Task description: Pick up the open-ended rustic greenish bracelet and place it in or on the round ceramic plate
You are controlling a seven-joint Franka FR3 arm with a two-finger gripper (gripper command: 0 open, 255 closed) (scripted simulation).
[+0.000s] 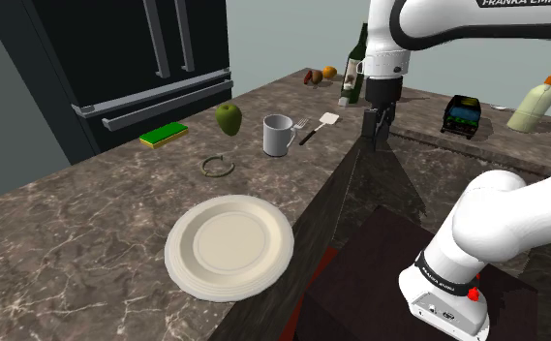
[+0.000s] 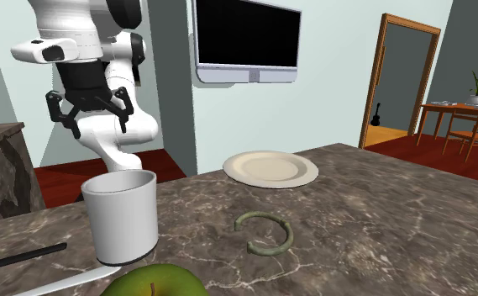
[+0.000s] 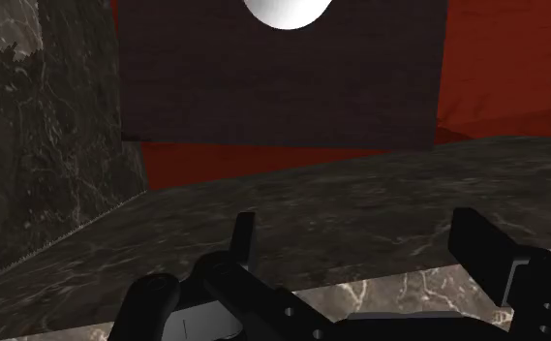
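The greenish open-ended bracelet (image 1: 216, 166) lies flat on the dark marble counter, between the green apple (image 1: 228, 118) and the round cream plate (image 1: 229, 247). In the second exterior view the bracelet (image 2: 265, 233) lies in front of the plate (image 2: 270, 168). My black gripper (image 1: 377, 133) hangs open and holds nothing. It is off the counter's edge, to the shoulder view's right of the white mug (image 1: 279, 135) and well away from the bracelet. The second exterior view has the gripper (image 2: 100, 126) behind the mug (image 2: 123, 214). In the wrist view the fingers (image 3: 481, 247) stand wide apart over a marble ledge.
A fork and spatula (image 1: 314, 127) lie beside the mug, and a green sponge (image 1: 163, 135) lies near the black fridge (image 1: 137, 58). A dark bottle (image 1: 357, 68), fruit (image 1: 317, 75), a black-and-yellow object (image 1: 462, 114) and a soap dispenser (image 1: 537, 102) stand further back. The dark stand (image 1: 389, 276) sits below the gripper.
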